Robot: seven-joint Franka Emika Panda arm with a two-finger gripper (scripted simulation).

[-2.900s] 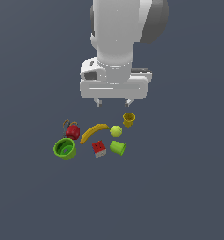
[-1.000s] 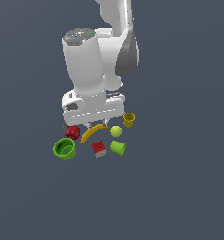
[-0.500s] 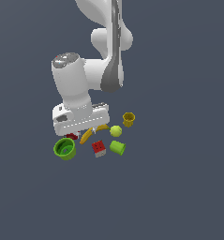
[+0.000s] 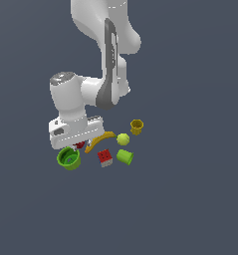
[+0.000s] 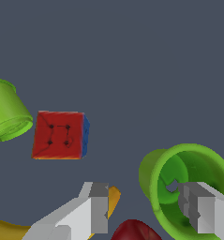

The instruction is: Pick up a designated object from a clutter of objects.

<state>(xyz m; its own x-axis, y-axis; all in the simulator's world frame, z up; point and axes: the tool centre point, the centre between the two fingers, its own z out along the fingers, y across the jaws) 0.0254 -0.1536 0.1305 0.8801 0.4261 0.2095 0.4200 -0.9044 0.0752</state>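
Arm bent low, gripper [image 5: 148, 211] pointing down, jaws spread wide apart.

1. Plain, flat, dark slate-grey bench [image 4: 190, 204]: it fills the exterior view's background, uniform in colour, with no visible edges.
2. Wrist view: same matte, unmarked surface.

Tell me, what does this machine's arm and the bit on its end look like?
The arm is glossy white with rounded, bulbous segments and dark grey bands at the joints. It ends in a boxy white end effector. Up close, its two fingers are blocky, light grey with darker grey tips. No cables or markings show.
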